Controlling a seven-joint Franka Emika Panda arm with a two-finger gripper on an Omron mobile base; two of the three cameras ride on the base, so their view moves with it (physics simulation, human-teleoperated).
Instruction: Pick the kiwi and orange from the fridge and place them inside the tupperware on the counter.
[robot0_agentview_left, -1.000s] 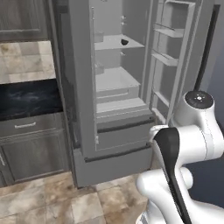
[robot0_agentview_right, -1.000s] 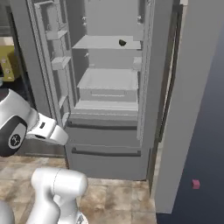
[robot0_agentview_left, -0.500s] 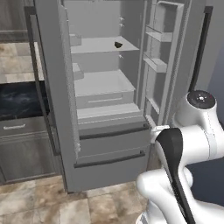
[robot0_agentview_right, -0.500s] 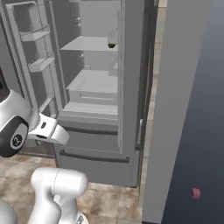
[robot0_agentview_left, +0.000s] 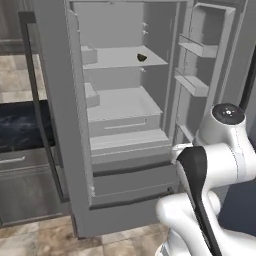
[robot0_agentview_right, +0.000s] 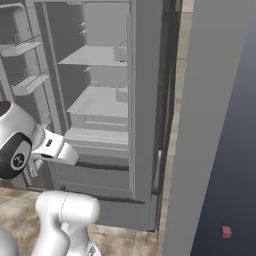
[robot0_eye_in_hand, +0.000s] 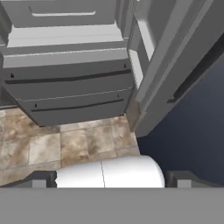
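Left base view: one kiwi (robot0_agentview_left: 142, 57)

A beige and brown marbled tile floor (robot0_eye_in_hand: 65, 144) runs under the appliances, its square tiles split by pale grout lines. Dark grey wood-grain base cabinets (robot0_agentview_left: 25, 190) stand at the left, one drawer front carrying a silver bar handle (robot0_agentview_left: 11, 160). A dark cabinet (robot0_agentview_left: 12, 25) hangs higher up at the far left. A flat dark blue-grey wall (robot0_agentview_right: 225, 165) closes the right side, with a small pink cube (robot0_agentview_right: 226, 231) low in front of it. The light is even and soft.
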